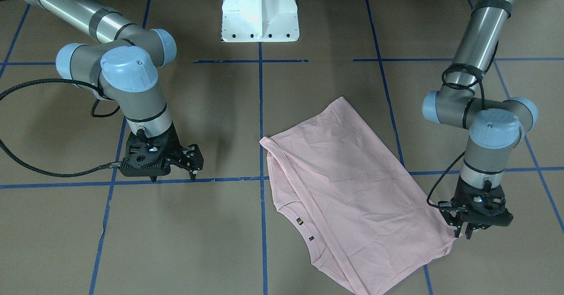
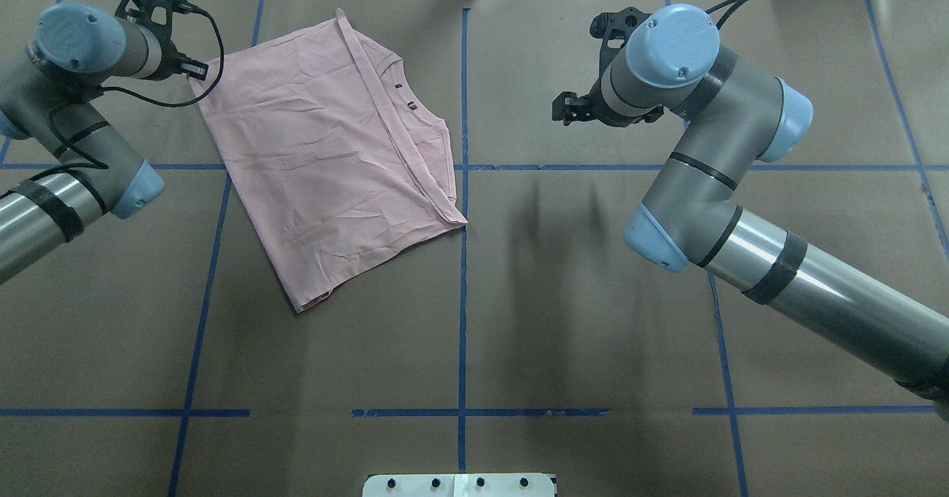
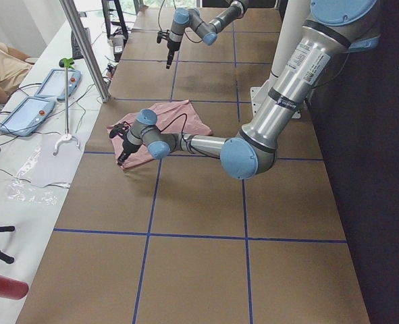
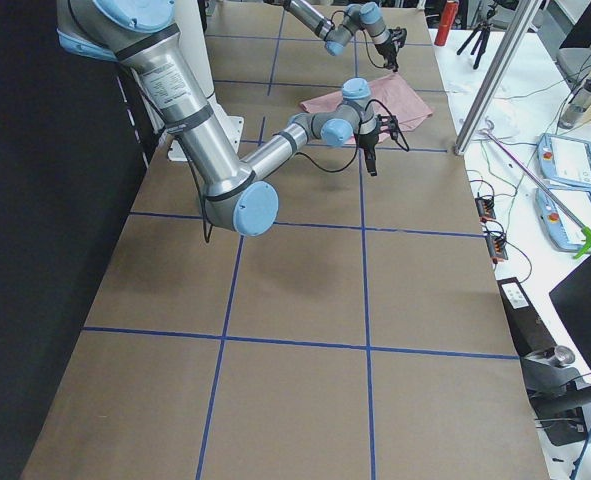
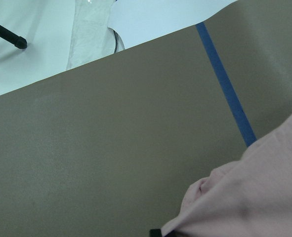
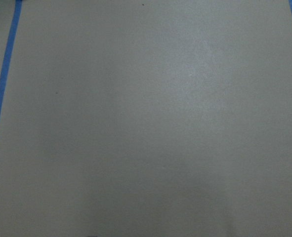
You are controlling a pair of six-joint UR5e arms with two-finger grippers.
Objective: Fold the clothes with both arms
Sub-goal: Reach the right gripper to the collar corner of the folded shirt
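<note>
The clothes are one pale pink T-shirt (image 1: 352, 189) lying folded and plain side up on the brown table, with its ribbed collar and two small dark tags (image 2: 412, 106) showing at one edge. No print shows. My left gripper (image 1: 462, 233) is down at the shirt's outer corner, shut on a bunched bit of fabric. In the left wrist view a black fingertip (image 5: 155, 232) touches the puckered corner of the shirt (image 5: 254, 197). My right gripper (image 1: 190, 165) hangs over bare table well away from the shirt (image 2: 326, 163), open and holding nothing. The right wrist view shows only table.
Blue tape lines (image 1: 261, 110) divide the brown table into squares. The white pedestal base (image 1: 260, 13) stands at the robot's side. Beyond the table's far edge is a white bench with tablets (image 3: 23, 111) and cables, and a person's sleeve (image 3: 0, 67).
</note>
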